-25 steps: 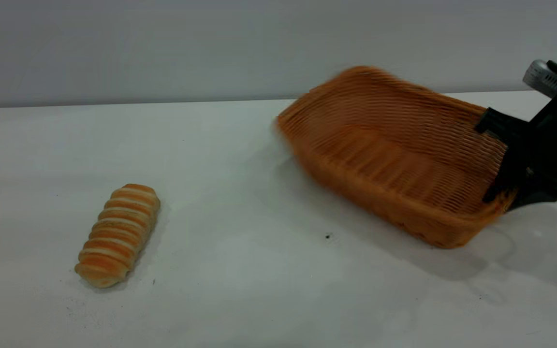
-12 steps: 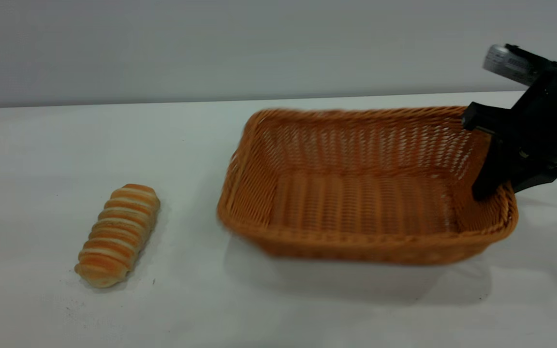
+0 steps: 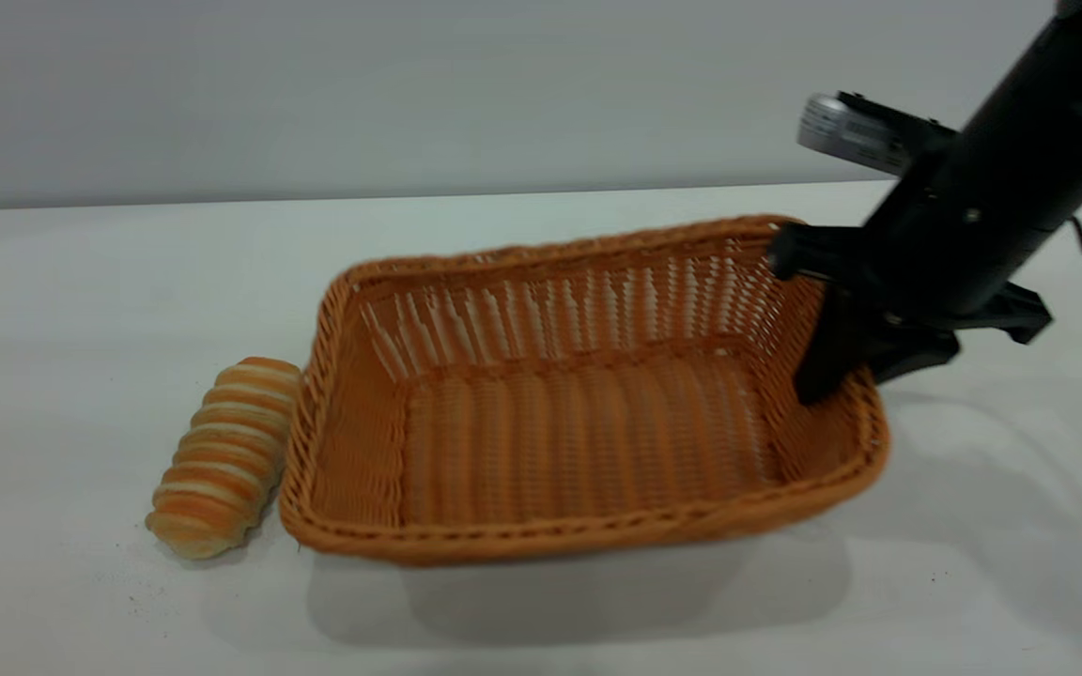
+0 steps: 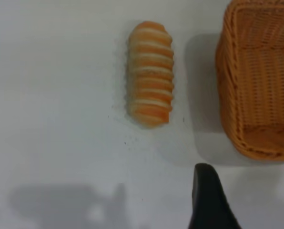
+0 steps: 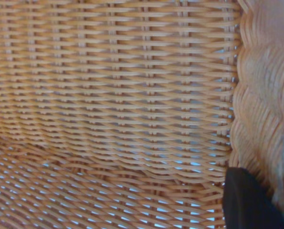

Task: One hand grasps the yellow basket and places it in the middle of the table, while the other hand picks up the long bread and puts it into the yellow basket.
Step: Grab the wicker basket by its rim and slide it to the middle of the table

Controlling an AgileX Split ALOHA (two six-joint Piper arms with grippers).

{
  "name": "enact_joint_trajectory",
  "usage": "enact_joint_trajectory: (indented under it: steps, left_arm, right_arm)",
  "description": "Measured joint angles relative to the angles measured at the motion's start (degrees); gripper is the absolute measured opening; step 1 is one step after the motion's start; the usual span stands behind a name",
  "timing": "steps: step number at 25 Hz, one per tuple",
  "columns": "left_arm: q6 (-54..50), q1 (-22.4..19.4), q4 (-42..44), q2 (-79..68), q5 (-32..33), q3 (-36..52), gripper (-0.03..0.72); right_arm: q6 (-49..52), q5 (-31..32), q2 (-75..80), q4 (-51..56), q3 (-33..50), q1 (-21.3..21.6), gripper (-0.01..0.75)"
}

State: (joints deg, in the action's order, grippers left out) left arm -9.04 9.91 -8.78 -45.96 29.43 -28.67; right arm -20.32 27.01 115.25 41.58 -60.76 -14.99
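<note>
Exterior view: yellow basket rim hides right gripper's outer fingertip.

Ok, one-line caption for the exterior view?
Right claw clamps the wicker basket's end wall, carrying it beside the striped bread roll.

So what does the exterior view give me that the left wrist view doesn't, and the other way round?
Only the exterior view shows the right gripper, its jaws clamped on the right end wall of the yellow basket, one inside and one outside, plus the whole basket, with nothing in it. Only the left wrist view shows a dark finger of the left gripper, hanging above the table near the long bread; whether that gripper is open cannot be told. Both show the bread lying on the table right beside the basket's left end, outside it.
</note>
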Motion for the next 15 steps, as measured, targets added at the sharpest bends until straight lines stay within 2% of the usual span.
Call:
enact_joint_trajectory:
  steps: [4,7,10,11,15]
  left_arm:
    - [0.0,0.0,-0.17,0.0,-0.15,0.0,0.467]
    - [0.0,0.0,-0.17,-0.39,-0.15,0.0,0.467]
    - [0.18,0.0,-0.17,-2.89,-0.66,0.0,0.467]
    - [0.45,0.0,-0.17,-3.97,-1.39,0.0,0.467]
    - [2.16,0.0,-0.11,-10.18,-6.17,0.0,0.469]
  right_arm:
    - [-0.11,-2.71,0.15,0.39,0.0,-0.4,0.095]
    - [-0.17,-3.13,0.54,-0.39,0.0,-0.4,0.151]
    - [-0.22,-3.45,0.67,-1.2,0.0,-0.4,0.291]
    - [-0.23,-3.5,0.67,-1.41,0.0,-0.4,0.366]
    - [-0.56,-3.38,0.67,-1.89,-0.05,-0.4,0.582]
